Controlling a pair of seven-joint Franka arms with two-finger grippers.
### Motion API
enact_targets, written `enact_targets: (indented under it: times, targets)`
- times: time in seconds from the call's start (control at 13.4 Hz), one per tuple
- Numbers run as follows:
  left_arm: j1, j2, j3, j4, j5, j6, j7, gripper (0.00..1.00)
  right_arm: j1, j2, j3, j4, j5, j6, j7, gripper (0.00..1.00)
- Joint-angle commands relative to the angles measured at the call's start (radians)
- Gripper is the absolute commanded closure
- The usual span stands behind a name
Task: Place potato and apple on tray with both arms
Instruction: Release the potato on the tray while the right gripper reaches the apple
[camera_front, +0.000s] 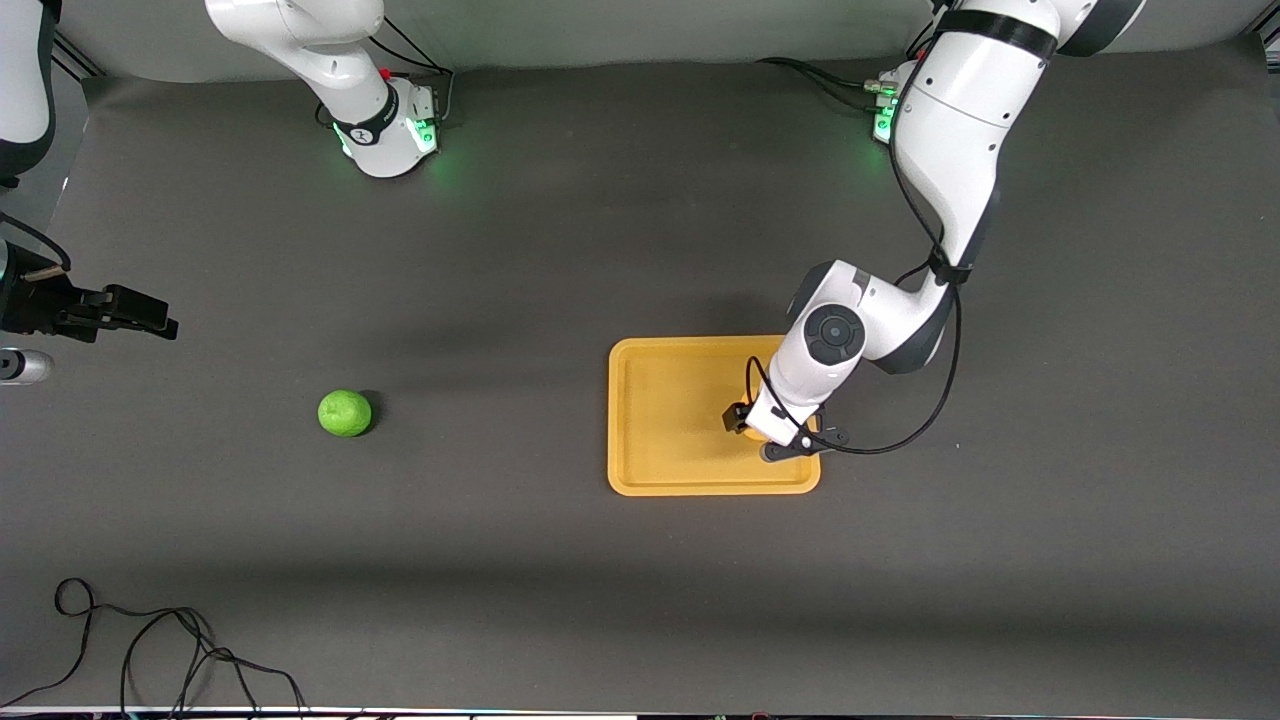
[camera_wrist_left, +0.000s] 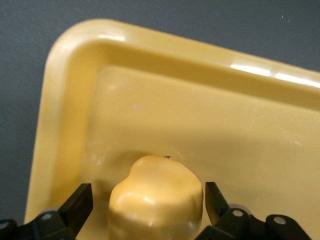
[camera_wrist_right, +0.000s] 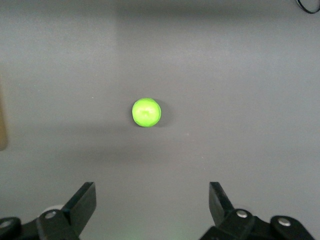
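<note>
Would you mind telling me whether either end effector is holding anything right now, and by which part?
Nothing is held. The left end effector stands open around the potato, which rests on the tray. The right end effector is open above the apple.

**Two-arm robot test bench in a lab**

Two white robot arms (camera_front: 930, 200), bases lit green, are bolted to a table (camera_front: 560, 250) covered in plain dark grey matting, with loose black cables (camera_front: 150, 650) trailing along its edge.
</note>
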Motion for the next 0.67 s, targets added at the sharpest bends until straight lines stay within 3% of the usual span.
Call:
enact_targets:
  times: [0.0, 0.3, 0.6]
  targets:
    - [0.009, -0.104, 0.021, 0.080, 0.031, -0.255, -0.003, 0.00, 0.013, -0.008, -0.007, -0.005, -0.005, -0.004, 0.023, 0.00]
    - [0.105, -0.233, 0.017, 0.272, 0.019, -0.704, 0.204, 0.00, 0.013, -0.008, -0.007, -0.005, -0.003, -0.004, 0.023, 0.00]
    - [0.284, -0.350, 0.020, 0.318, 0.016, -0.901, 0.541, 0.00, 0.011, -0.016, -0.007, -0.034, -0.005, 0.019, 0.023, 0.00]
